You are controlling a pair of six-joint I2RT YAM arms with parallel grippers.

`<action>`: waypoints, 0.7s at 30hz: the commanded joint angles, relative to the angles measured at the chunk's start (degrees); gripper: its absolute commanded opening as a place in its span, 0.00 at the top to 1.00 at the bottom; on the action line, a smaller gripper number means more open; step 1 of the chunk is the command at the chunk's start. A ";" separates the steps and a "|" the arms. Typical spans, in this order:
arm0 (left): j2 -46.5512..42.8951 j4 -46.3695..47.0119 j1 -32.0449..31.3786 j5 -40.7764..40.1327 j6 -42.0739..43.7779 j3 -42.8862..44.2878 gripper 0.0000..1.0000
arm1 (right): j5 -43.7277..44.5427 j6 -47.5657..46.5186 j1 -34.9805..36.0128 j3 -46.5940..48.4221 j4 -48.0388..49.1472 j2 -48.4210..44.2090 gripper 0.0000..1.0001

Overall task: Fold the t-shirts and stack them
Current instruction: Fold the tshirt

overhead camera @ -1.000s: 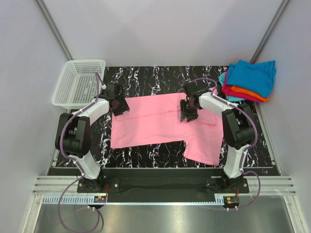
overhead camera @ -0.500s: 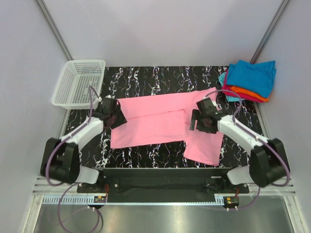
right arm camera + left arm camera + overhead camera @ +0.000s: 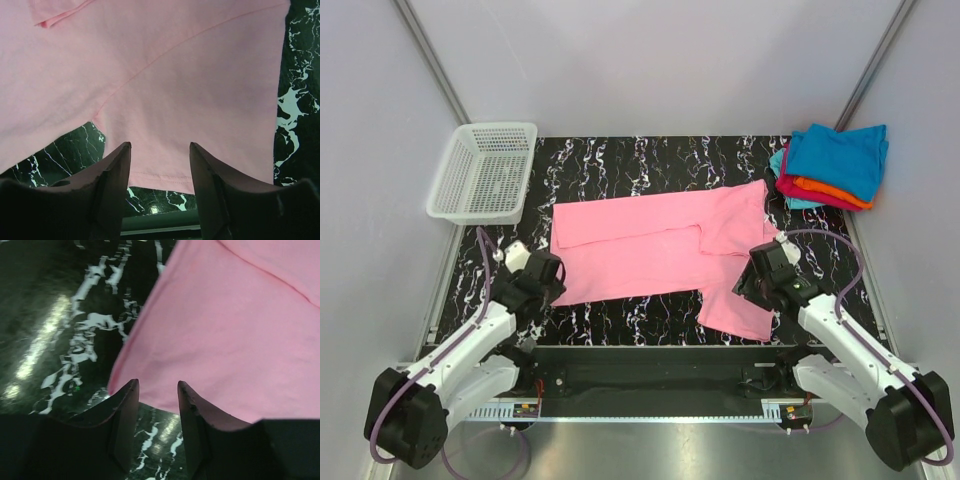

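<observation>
Left hand, right hand back; t-shirt cropped

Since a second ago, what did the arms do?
The left end effector and right end effector pulled back from the far edge of the pink t-shirt to its near edge and hang open there, empty. The shirt barely shifted; the stack and basket stayed put.
</observation>
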 commanded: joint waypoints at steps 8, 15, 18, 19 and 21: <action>1.77 -10.59 -0.25 -9.40 -10.04 -0.29 0.57 | 1.41 7.98 0.07 -0.84 -3.11 2.03 0.41; 3.01 -10.32 -0.25 -5.45 -11.01 -1.16 0.56 | 4.66 12.55 0.16 -2.69 -8.03 -1.23 0.42; 0.47 -9.88 -0.25 -4.31 -10.92 -2.04 0.56 | 5.45 13.87 0.07 -2.69 -8.56 -1.75 0.44; -0.41 -9.88 -0.17 -4.22 -10.75 -2.13 0.56 | 5.80 13.78 0.16 -2.52 -8.64 -1.58 0.44; -2.78 -9.80 -0.17 -4.22 -10.75 -2.66 0.56 | 6.07 13.52 0.16 -2.17 -8.73 -0.97 0.44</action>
